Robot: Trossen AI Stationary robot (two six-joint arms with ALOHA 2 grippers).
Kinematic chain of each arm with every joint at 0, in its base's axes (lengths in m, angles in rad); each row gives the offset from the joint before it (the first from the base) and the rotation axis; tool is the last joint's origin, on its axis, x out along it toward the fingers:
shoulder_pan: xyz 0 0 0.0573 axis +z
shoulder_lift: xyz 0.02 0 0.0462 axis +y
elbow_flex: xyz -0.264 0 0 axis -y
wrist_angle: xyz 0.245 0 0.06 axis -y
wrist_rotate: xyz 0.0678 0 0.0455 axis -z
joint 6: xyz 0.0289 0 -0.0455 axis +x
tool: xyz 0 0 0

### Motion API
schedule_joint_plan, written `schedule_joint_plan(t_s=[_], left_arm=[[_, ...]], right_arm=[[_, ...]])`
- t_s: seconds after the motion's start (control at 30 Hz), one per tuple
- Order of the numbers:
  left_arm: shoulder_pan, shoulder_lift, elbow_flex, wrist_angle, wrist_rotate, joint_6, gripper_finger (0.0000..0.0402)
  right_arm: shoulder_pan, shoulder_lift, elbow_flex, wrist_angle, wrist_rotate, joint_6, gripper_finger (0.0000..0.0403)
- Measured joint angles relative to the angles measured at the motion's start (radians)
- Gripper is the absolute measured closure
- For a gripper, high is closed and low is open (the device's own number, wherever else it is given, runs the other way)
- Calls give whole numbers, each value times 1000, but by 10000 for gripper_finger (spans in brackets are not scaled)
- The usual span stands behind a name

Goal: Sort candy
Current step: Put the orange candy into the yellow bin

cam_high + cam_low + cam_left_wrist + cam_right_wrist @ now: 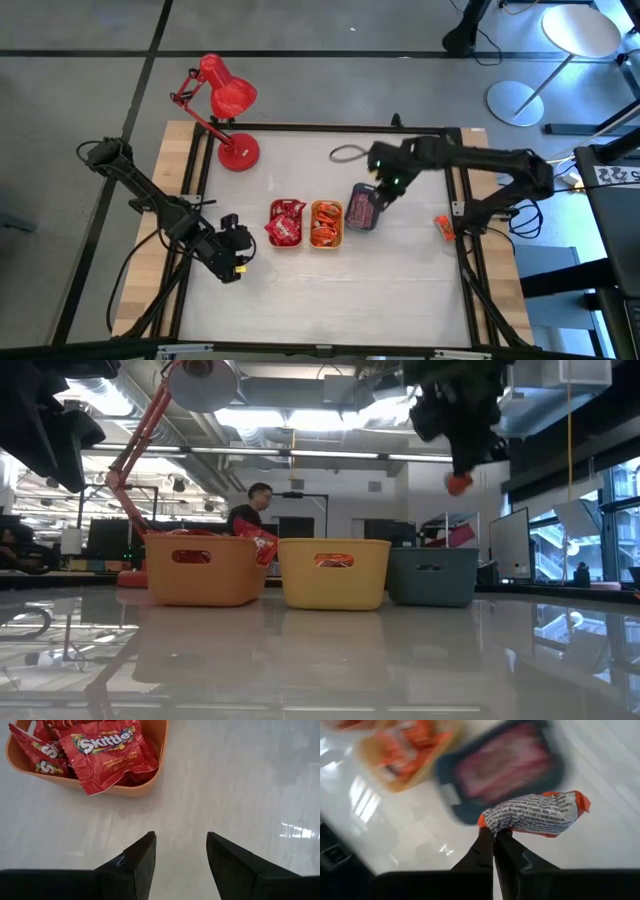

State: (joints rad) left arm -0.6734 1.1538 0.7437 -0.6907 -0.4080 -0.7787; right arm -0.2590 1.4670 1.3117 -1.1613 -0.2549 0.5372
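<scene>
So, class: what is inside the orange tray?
The orange tray holds red Skittles packets, piled above its rim. Whatever lies beneath the top packets, and the tray's floor, is covered.

Three trays (326, 224) and lamp (228, 112) obstruct mid-table; bare tabletop (330, 295) lies open.

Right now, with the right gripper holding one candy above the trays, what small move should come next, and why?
Probably carry it sideways to over the yellow tray. The right gripper is shut on an orange-edged candy, hanging near the grey tray of maroon sweets; the yellow tray holds the orange ones. The left gripper waits open by the orange tray.
</scene>
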Motion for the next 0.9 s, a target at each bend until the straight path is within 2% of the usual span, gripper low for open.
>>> schedule_joint_plan(t_s=[0.17, 0.33, 0.43, 0.67, 0.77, 0.9], left_arm=[[0, 0, 0, 0, 0, -4, 236], [0, 0, 0, 1, 0, -7, 236], [0, 0, 0, 3, 0, -7, 236], [0, 0, 0, 31, 0, -6, 236], [0, 0, 0, 29, 0, -5, 236], [0, 0, 0, 29, 0, -6, 236]], right_arm=[[157, 0, 0, 151, 1, 58, 401], [234, 11, 0, 273, 110, 74, 399], [240, 45, -17, 274, 166, 65, 399], [213, 173, -68, 275, 169, 73, 398], [210, 201, -69, 317, 153, 58, 398], [216, 202, -68, 491, 72, 1, 398]])
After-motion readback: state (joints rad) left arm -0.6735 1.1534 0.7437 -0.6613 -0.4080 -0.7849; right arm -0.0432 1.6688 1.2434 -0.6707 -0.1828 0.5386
